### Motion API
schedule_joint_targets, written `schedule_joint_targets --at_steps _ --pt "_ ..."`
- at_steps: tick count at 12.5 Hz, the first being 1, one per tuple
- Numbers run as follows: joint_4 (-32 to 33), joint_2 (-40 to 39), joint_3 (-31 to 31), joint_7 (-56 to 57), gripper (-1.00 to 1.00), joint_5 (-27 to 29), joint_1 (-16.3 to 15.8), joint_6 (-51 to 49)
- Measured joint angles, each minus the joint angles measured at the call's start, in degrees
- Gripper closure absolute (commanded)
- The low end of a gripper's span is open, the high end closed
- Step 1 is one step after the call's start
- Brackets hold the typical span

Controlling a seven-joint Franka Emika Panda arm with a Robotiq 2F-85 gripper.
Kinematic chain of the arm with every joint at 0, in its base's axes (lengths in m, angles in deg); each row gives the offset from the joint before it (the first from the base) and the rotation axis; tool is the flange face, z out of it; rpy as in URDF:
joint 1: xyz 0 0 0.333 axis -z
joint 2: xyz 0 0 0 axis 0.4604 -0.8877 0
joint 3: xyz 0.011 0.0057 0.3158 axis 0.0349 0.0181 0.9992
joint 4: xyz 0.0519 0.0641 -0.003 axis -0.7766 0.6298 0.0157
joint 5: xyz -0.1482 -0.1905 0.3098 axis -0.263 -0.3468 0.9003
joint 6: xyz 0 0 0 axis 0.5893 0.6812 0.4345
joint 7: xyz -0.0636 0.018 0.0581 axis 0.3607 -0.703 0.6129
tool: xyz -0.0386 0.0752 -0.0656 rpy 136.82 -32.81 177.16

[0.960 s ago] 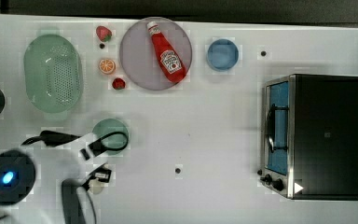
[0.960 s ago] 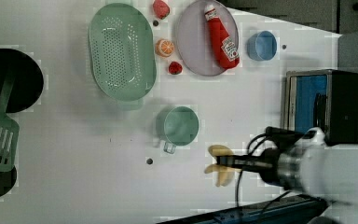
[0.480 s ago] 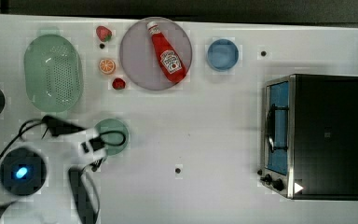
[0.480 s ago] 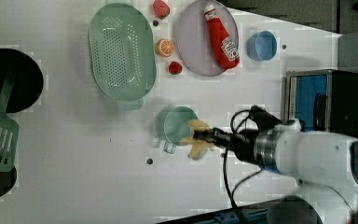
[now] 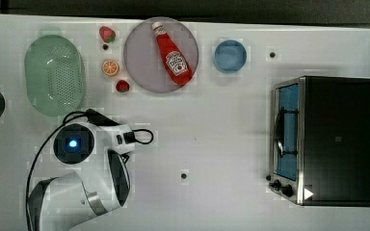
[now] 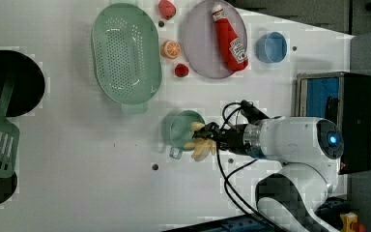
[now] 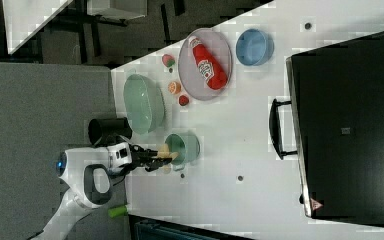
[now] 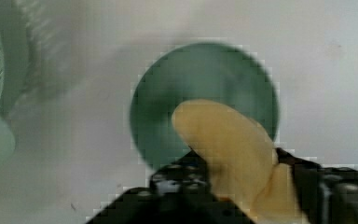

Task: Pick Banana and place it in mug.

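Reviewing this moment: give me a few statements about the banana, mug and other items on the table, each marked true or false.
1. The banana sits between the fingers of the gripper at the mug's rim. True.
2. The ketchup bottle stands upright on the table. False: it lies on the lilac plate.
3. The colander holds the orange slice. False: the slice lies on the table beside it.
4. The blue cup lies between the plate and the oven in the top view. True.
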Motion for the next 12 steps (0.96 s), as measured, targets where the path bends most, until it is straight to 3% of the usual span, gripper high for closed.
schedule_joint_targets --at_steps 3,8,11,12 --pt "0.8 2.5 -0.5 -0.5 -1.00 -1.5 -0.2 0.5" --pt "-1.1 1.6 -0.9 -0.9 -1.00 -0.5 -1.5 -0.8" --pt "-5.8 7.9 -6.8 -1.0 -1.00 -0.5 -1.8 -14.0" --pt "-9.3 10.5 -8.4 -1.1 -1.00 -1.0 -0.6 -19.6"
